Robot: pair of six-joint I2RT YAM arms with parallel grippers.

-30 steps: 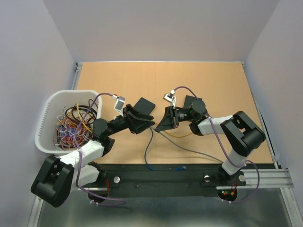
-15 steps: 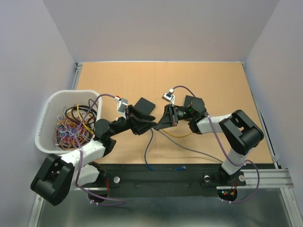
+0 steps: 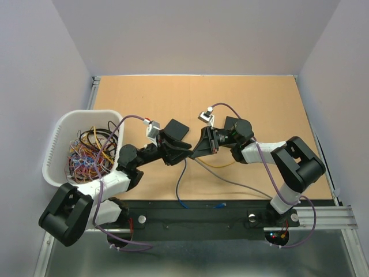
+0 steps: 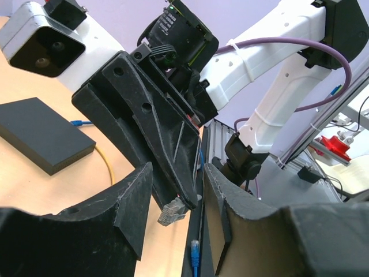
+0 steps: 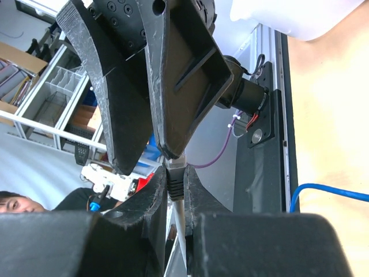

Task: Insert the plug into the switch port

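In the overhead view a white basket of tangled coloured wires sits at the left edge. The left arm reaches from it toward the middle of the table. A black box lies just above the left claw, which meets the right claw tip to tip at the frame's centre. Printing on the right arm's dark wrist housing, at the top of the left wrist view, is too small to read. The plug is a small grey connector with a ribbed boot. It is held in the air above the table, at lower centre of the left wrist view. The left claw is released, its jaws about half apart on either side of the plug and the other claw's tips. I cannot tell whether they touch it. A second flat black box lies at mid-left of that view, with a yellow cable beside it. In the right wrist view the right claw is clenched on the plug at lower centre. A grey cable runs down between its fingers, and a blue cable crosses the right edge.
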